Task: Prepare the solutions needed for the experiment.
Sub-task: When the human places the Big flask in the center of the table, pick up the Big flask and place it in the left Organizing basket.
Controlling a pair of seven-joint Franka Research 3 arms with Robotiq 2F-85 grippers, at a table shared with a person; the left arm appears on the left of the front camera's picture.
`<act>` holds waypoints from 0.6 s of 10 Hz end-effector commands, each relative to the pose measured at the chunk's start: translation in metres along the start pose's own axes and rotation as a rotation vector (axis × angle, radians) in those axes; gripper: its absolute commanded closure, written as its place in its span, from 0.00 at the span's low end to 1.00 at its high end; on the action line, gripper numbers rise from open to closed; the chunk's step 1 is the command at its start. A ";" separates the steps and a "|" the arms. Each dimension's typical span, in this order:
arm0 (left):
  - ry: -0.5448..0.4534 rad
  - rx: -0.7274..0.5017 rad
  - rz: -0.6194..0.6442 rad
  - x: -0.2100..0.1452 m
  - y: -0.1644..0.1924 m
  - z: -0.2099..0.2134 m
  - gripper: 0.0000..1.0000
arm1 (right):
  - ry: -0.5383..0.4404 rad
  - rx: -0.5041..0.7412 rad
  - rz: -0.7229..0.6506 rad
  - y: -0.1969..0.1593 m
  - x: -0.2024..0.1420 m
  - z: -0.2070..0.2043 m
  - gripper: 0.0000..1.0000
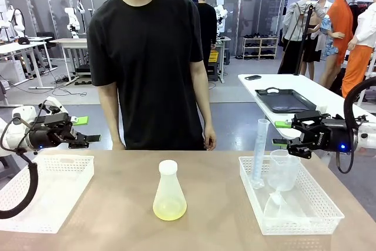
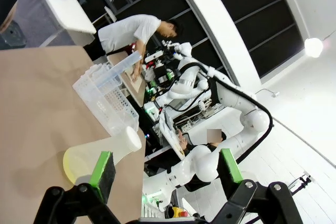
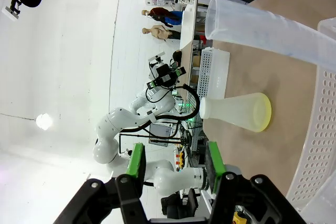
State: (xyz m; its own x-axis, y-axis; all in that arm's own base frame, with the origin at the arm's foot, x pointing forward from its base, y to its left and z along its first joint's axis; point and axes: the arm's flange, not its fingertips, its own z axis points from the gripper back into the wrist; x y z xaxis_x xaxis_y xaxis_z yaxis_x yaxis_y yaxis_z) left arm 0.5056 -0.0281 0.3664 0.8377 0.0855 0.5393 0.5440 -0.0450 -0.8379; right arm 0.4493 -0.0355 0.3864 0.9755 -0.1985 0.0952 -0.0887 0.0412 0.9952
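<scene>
A frosted conical flask [image 1: 169, 192] with a white cap stands at the table's middle, and a little pale yellow-green solution [image 1: 170, 209] lies in its bottom. My left gripper [image 1: 88, 130] hovers open above the far edge of the left basket, nothing between its fingers. In the left wrist view the flask [image 2: 100, 153] lies beyond the open left gripper [image 2: 165, 169]. My right gripper [image 1: 281, 133] hangs over the right basket's far side, open and holding nothing. The right wrist view has the flask [image 3: 236, 111] past the right gripper [image 3: 176, 166], with the graduated cylinder [image 3: 262, 30] close by.
An empty white basket [image 1: 41, 195] sits at the left. The right white basket [image 1: 311, 218] holds a tall graduated cylinder [image 1: 259, 154], a clear beaker [image 1: 284, 170] and a funnel [image 1: 276, 204]. A person [image 1: 153, 63] stands at the far edge, hands down.
</scene>
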 end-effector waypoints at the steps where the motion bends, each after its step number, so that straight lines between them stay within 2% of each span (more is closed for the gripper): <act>1: 0.108 0.095 0.037 0.005 -0.006 -0.012 0.00 | -0.004 0.008 0.003 0.001 0.000 0.000 0.41; 4: 0.250 0.200 -0.004 0.006 -0.017 -0.027 0.00 | -0.004 0.008 0.003 0.001 0.000 0.000 0.41; 6: 0.316 0.271 -0.112 0.005 -0.019 -0.036 0.00 | -0.004 0.008 0.003 0.001 0.000 0.000 0.41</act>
State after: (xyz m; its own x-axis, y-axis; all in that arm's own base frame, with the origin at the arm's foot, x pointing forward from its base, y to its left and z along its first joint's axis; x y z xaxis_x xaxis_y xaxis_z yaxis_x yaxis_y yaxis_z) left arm 0.5000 -0.0585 0.3856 0.8072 -0.1976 0.5562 0.5867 0.1648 -0.7929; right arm 0.4492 -0.0355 0.3862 0.9755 -0.1987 0.0946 -0.0882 0.0410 0.9953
